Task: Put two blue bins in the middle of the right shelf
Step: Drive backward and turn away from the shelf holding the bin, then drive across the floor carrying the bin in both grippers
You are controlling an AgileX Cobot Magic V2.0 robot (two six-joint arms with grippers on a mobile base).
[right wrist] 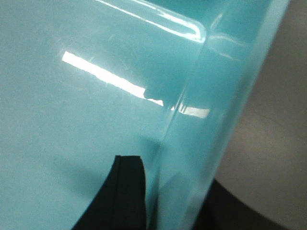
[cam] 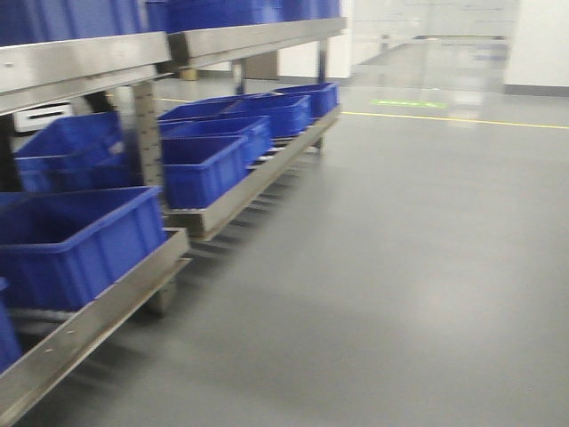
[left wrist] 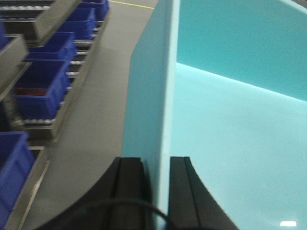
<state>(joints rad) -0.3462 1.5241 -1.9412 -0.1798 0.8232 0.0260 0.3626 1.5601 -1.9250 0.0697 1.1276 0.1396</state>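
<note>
A light turquoise-blue bin fills both wrist views. In the left wrist view its upright side wall (left wrist: 148, 86) runs up the middle, and my left gripper (left wrist: 156, 165) is shut on that wall, one black finger on each side. In the right wrist view my right gripper (right wrist: 177, 187) is shut on the opposite wall (right wrist: 192, 143) near a rounded corner, with one finger (right wrist: 129, 182) inside the bin and the other outside. The held bin does not show in the front view. Metal shelf racks (cam: 240, 191) stand at the left, with several dark blue bins (cam: 204, 165) on them.
A large dark blue bin (cam: 80, 240) sits on the nearest rack at the lower left. An upper shelf (cam: 249, 37) carries more blue bins. Grey floor (cam: 400, 267) spreads to the right, with a yellow line (cam: 462, 119) far off. Racks with blue bins (left wrist: 45, 86) pass on my left.
</note>
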